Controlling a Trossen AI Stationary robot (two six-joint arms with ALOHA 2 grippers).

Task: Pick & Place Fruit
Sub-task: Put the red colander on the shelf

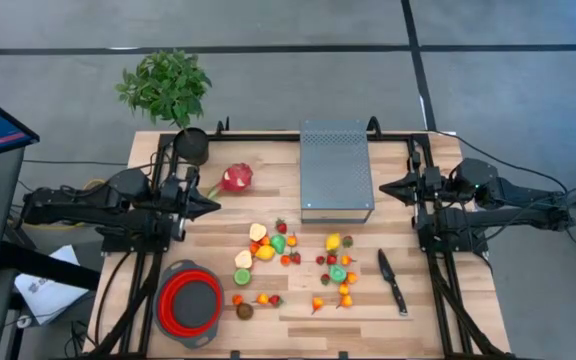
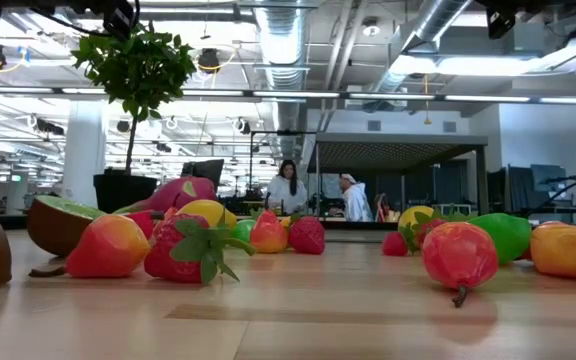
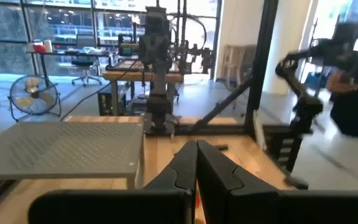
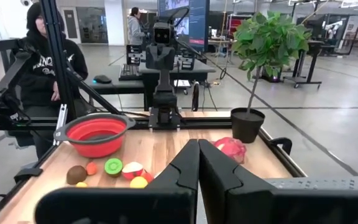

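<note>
Many small toy fruits (image 1: 293,262), red, orange, yellow, green and one brown, lie scattered on the wooden table's near middle. They also fill the low view, a red strawberry (image 2: 183,248) among them. A pink-red dragon fruit (image 1: 235,179) lies farther back on the left. My left gripper (image 1: 216,206) hovers shut at the table's left side, pointing level toward the right, just near of the dragon fruit. My right gripper (image 1: 384,186) hovers shut at the right side, pointing level toward the left. Both hold nothing.
A red bowl with a grey inside (image 1: 190,303) sits at the near left. A black-handled knife (image 1: 392,281) lies on the table at the near right. A grey perforated box (image 1: 336,170) stands at the far middle, a potted plant (image 1: 173,100) at the far left. People stand beyond the table.
</note>
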